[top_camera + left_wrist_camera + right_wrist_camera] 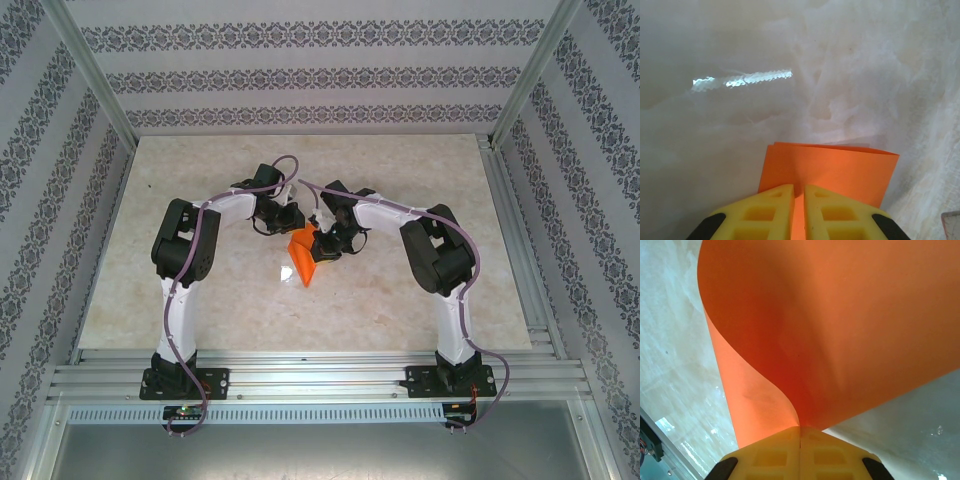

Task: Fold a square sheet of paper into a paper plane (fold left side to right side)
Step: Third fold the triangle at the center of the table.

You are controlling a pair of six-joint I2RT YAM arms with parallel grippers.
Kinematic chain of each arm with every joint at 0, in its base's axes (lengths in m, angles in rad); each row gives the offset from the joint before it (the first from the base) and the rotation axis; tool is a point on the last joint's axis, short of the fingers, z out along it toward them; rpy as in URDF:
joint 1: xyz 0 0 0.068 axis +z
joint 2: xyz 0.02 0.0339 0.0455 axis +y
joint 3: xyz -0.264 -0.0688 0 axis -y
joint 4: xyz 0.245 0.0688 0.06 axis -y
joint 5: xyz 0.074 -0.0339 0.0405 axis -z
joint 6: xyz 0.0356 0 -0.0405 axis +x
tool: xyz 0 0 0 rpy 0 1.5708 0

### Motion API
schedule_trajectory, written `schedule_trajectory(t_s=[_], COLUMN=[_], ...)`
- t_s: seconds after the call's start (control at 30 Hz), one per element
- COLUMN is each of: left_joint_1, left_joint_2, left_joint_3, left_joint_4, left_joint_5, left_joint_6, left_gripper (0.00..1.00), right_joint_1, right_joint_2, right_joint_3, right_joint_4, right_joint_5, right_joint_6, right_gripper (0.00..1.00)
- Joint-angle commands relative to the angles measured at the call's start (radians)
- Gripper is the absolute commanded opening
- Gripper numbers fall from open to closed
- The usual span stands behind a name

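curling square sheet of paper clenched in right jaws, left jaws parted over it

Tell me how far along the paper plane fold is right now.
Early. Done: the square sheet of paper is bent over on itself; two layers show at its far edge in the left wrist view. In hand: the right gripper pinches it, the left gripper's fingers are parted over it, and it bulges in a curve, uncreased. Left: pressing that fold flat, then every later fold; no dart shape yet.

No legible text, labels, numbers or signs anywhere.
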Motion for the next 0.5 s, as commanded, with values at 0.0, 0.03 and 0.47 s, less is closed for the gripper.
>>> schedule_trajectory(t_s=[0.0,0.03,0.47], left_joint_1=[-0.013,-0.014,-0.017], left_joint_2=[0.034,0.034,0.035], left_joint_3=[0.016,0.016,0.016], left_joint_4=[-0.036,-0.037,-0.037], left_joint_5=[-0.047,-0.048,-0.053], left_joint_6=[0.035,0.035,0.035], left_gripper=[0.13,0.13,0.14], right_joint_1=[-0.010,-0.011,-0.016], right_joint_2=[0.022,0.021,0.035], right_joint_3=[0.031,0.030,0.035], right_joint_4=[0.000,-0.001,0.013], right_joint_5=[0.020,0.022,0.025], right_joint_6=[0.011,0.011,0.018], right_gripper=[0.06,0.06,0.06])
